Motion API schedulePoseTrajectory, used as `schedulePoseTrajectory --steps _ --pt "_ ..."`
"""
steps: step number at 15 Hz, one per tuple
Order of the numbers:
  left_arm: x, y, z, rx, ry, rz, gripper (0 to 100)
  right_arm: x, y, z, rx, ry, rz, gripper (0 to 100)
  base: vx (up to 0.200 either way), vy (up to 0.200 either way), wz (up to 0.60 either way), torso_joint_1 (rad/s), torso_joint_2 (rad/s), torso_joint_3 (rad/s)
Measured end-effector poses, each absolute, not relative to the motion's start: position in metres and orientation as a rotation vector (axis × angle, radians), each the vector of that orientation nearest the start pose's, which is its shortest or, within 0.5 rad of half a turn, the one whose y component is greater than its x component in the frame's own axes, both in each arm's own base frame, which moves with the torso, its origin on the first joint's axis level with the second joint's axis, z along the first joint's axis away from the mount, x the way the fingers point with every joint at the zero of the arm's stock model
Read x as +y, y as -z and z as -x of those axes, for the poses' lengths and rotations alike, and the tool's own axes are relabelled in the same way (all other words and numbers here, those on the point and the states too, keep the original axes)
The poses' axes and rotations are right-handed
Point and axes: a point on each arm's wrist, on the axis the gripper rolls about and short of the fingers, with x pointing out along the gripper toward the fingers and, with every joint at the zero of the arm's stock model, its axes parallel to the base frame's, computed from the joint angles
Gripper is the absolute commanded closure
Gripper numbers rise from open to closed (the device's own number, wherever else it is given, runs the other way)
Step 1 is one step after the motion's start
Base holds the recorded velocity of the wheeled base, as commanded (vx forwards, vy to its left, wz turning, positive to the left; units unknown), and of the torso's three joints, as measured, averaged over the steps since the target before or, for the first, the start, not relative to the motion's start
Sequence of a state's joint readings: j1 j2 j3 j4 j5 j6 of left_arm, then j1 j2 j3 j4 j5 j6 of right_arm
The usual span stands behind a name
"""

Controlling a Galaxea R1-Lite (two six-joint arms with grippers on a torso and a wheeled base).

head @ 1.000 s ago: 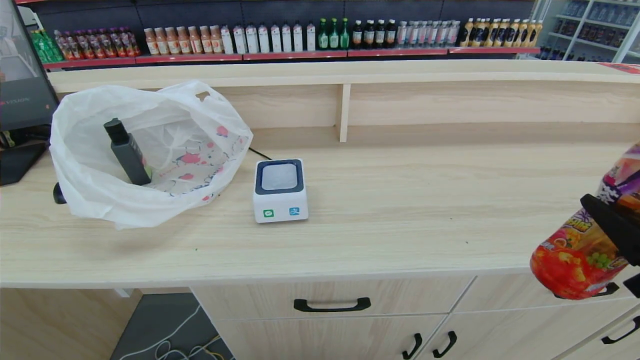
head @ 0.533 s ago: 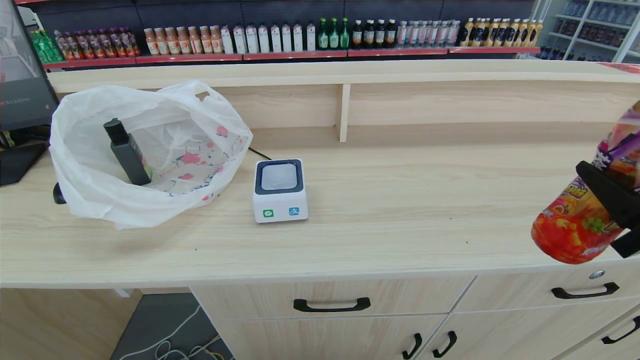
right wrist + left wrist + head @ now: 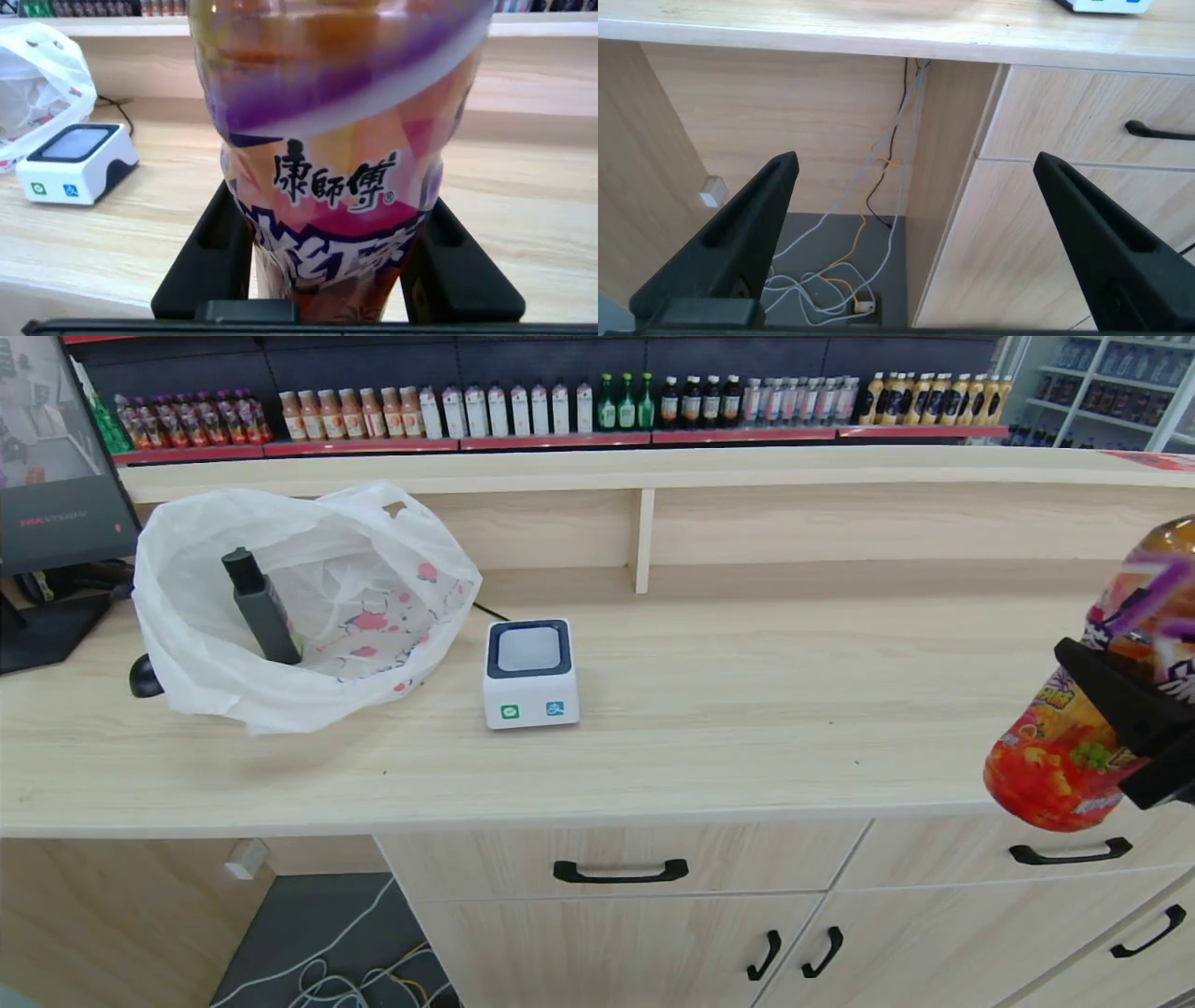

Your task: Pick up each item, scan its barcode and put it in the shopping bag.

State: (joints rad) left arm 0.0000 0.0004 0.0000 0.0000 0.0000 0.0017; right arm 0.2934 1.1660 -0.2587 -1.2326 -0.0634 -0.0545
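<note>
Head view: my right pincer (image 3: 1125, 733) grips the drink bottle (image 3: 1050, 775), raised higher at 3 o'clock by the surface (image 3: 794, 709) edge. The scanner (image 3: 529, 672) waits at 9 o'clock from it, so the scan comes next. Left pincer (image 3: 915, 163) is spread wide.

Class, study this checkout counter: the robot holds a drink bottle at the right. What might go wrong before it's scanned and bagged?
1. The right tool grips the drink bottle at mid-body, tilted; it might slip during the carry.
2. No barcode shows, so it may face away from the scanner.
3. The shopping bag is limp and a dark bottle leans inside; the drop could knock it over.
</note>
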Motion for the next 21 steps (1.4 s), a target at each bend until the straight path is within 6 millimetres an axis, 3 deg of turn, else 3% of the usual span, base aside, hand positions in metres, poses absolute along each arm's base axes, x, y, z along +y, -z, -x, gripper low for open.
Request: schedulePoseTrajectory --steps 7,17,21 --pt "0.0 -0.075 0.023 0.0 0.0 0.001 0 0.044 -0.233 -0.145 -0.382 -0.231 -0.016 100 0.0 0.2 0.0 0.005 0.0 -0.002" --pt "0.0 -0.075 0.023 0.0 0.0 0.001 0 0.05 -0.236 -0.149 -0.384 -0.26 -0.017 100 0.0 0.2 0.0 0.002 0.0 0.0" --pt "0.0 -0.075 0.023 0.001 0.0 -0.004 0 0.057 -0.236 -0.158 -0.365 -0.28 -0.022 100 0.0 0.0 0.0 0.0 0.0 0.0"
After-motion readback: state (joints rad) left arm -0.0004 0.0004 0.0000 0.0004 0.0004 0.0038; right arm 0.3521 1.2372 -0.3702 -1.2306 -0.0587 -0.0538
